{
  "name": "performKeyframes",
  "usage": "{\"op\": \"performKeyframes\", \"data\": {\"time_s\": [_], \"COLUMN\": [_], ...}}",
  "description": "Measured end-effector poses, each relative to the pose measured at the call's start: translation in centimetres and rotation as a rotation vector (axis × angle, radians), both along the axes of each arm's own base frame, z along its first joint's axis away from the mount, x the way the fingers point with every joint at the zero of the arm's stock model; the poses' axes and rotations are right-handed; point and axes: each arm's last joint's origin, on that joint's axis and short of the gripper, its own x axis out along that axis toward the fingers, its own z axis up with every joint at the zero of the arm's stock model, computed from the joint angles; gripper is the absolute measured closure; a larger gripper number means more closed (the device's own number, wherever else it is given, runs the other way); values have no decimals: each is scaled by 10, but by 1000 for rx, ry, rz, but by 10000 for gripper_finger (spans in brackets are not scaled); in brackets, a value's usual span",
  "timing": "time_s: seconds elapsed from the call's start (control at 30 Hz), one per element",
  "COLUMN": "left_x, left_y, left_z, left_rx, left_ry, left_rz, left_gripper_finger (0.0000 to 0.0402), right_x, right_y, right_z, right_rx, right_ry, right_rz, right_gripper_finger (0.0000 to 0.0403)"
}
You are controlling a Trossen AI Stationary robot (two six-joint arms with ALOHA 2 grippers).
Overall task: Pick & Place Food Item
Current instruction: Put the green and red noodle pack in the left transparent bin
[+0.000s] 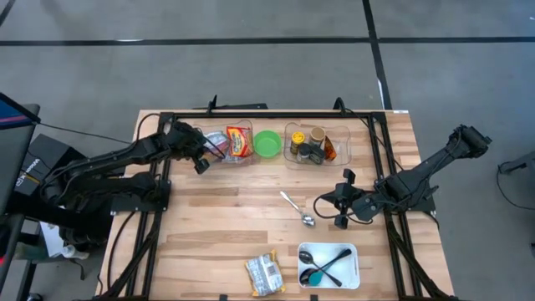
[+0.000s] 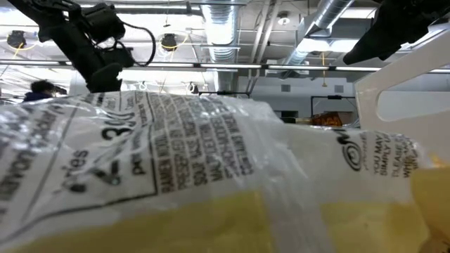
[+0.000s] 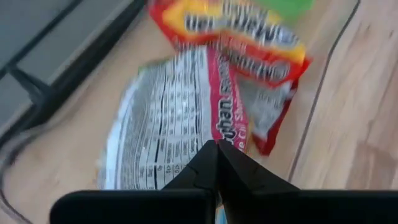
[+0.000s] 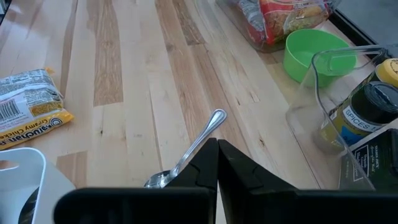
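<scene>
1. The green bowl [image 1: 267,143] sits at the far side of the wooden table [image 1: 217,226] and serves as the landmark here.
2. Just to the left of the green bowl stands a clear bin [image 1: 247,127] holding a red and yellow noodle packet [image 1: 238,142] with a silver-backed packet [image 1: 216,139] beside it.
3. The left gripper [image 1: 203,155] is at the left end of that bin, farther from the green bowl than the red packet.
4. In the left wrist view its fingers [image 3: 205,163] are pressed together, tips down at the edge of the silver-backed packet [image 3: 168,130]; whether any film is pinched between them cannot be told.
5. To the right of the green bowl is a second clear container [image 1: 344,132] with spice jars [image 1: 311,147].
6. A metal spoon [image 1: 297,209] lies on the table nearer the front than the green bowl, slightly to its right.
7. The right gripper [image 1: 342,201] rests just beyond the spoon's bowl end, to the right of it, fingers together and holding nothing.
8. At the front edge, well away from the green bowl, lie a yellow noodle packet [image 1: 264,273] and a white tray [image 1: 352,251] of black utensils [image 1: 322,266].
</scene>
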Motion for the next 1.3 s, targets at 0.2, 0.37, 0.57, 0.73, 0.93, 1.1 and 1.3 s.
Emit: {"op": "performKeyframes", "data": {"time_s": [0.2, 0.37, 0.57, 0.73, 0.93, 1.1, 1.3], "left_x": [3, 2, -4, -5, -5, -5, -4], "left_y": [3, 3, -1, -1, -1, -1, -1], "left_z": [12, 8, -3, -4, -5, -5, -4], "left_rx": [95, 37, -54, -69, -70, -70, -66], "left_ry": [-105, -95, 15, 20, 22, 22, 14], "left_rz": [31, 80, 106, 131, 131, 129, 126], "left_gripper_finger": [401, 401, 399, 401, 391, 362, 303], "right_x": [0, 0, 0, 0, 0, 0, 0], "right_y": [0, 0, 0, 0, 0, 0, 0], "right_z": [0, 0, 0, 0, 0, 0, 0], "right_rx": [0, 0, 0, 0, 1, 0, 0], "right_ry": [0, 0, 0, -1, -1, 0, 0], "right_rz": [0, 0, 0, 0, 0, 0, 0], "right_gripper_finger": [402, 402, 402, 402, 402, 402, 402]}}
